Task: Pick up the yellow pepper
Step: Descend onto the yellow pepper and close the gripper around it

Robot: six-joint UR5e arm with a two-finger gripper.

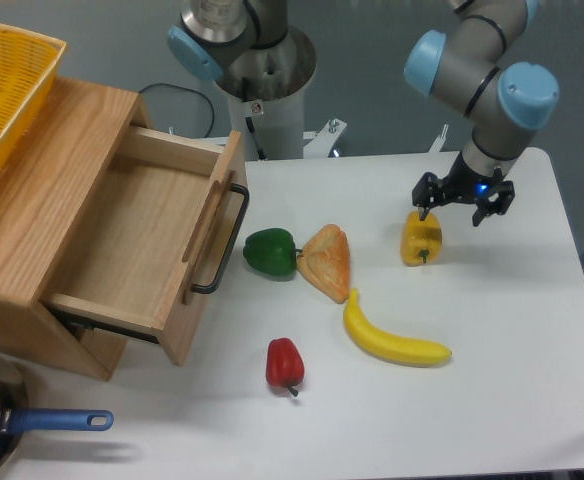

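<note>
The yellow pepper (421, 238) lies on the white table (512, 330), right of centre, its dark stem pointing toward the front. My gripper (451, 212) hovers open just above and to the right of it, its left finger close to the pepper's top. Nothing is between the fingers.
A green pepper (270, 251), an orange-tan wedge (326, 261), a banana (393, 342) and a red pepper (284, 363) lie left and in front of the yellow pepper. A wooden drawer unit (122, 240) stands open at left, with a yellow basket (2, 90) on top. A blue-handled pan (32, 425) sits at the front left.
</note>
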